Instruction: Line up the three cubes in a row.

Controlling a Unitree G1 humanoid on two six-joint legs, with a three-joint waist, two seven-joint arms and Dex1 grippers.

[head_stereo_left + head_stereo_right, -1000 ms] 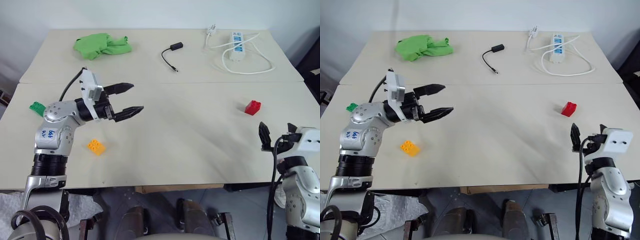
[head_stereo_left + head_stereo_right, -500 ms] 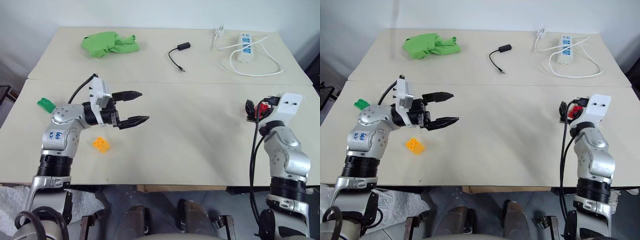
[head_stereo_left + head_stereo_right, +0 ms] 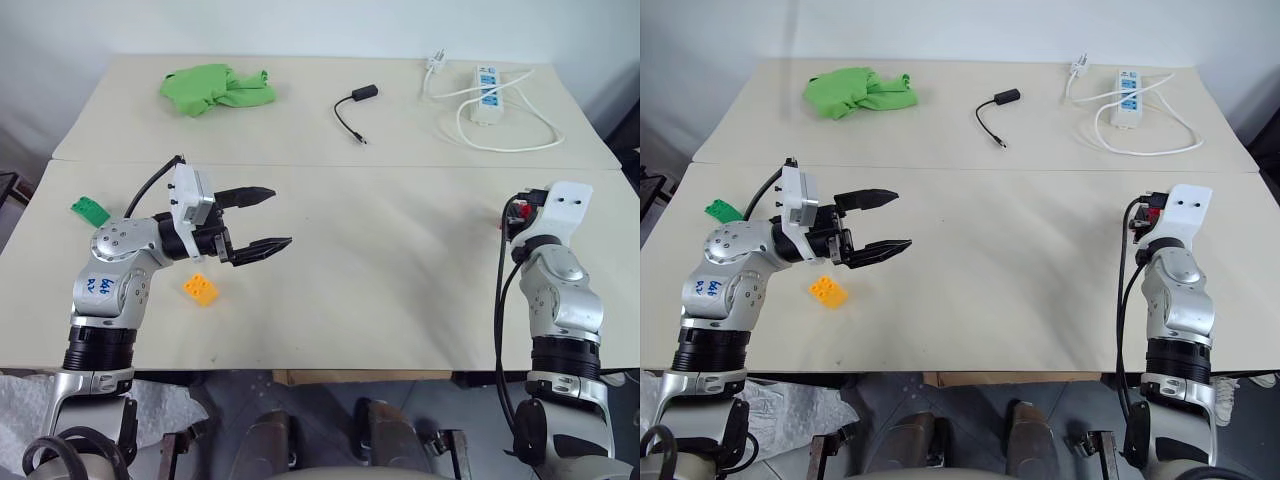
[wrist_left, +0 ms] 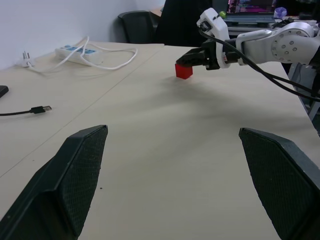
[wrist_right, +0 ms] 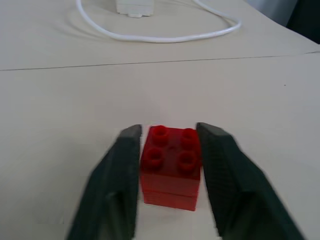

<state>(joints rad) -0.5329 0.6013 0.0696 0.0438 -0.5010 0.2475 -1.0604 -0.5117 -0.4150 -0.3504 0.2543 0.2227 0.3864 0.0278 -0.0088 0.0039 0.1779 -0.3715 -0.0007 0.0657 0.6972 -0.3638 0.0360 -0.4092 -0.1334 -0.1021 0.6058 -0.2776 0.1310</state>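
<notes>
Head views, left gripper [image 3: 258, 217]: fingers spread wide, pointing across the table [image 3: 400, 270] toward its middle, nothing between them.
Head views, orange-yellow cube [image 3: 201, 290]: on the table just below the left gripper, apart from it.
Head views, green cube [image 3: 90, 211]: near the table's left edge, beside the left arm.
Head views, right gripper [image 3: 1140, 216]: at the right side of the table; a bit of red shows at its tip, though its fingers are mostly hidden behind the wrist there.
Head views, far side: green cloth [image 3: 216, 87], black cable [image 3: 350, 108], white power strip [image 3: 481, 94] with its cord.
Left wrist view: the left gripper's own two fingers stand wide apart; beyond them the red cube [image 4: 184, 70] sits on the table at the tips of the right gripper.
Right wrist view: both fingers [image 5: 116, 175] pressed against the sides of the red cube, studs up, resting on the table; the white cord lies beyond.
</notes>
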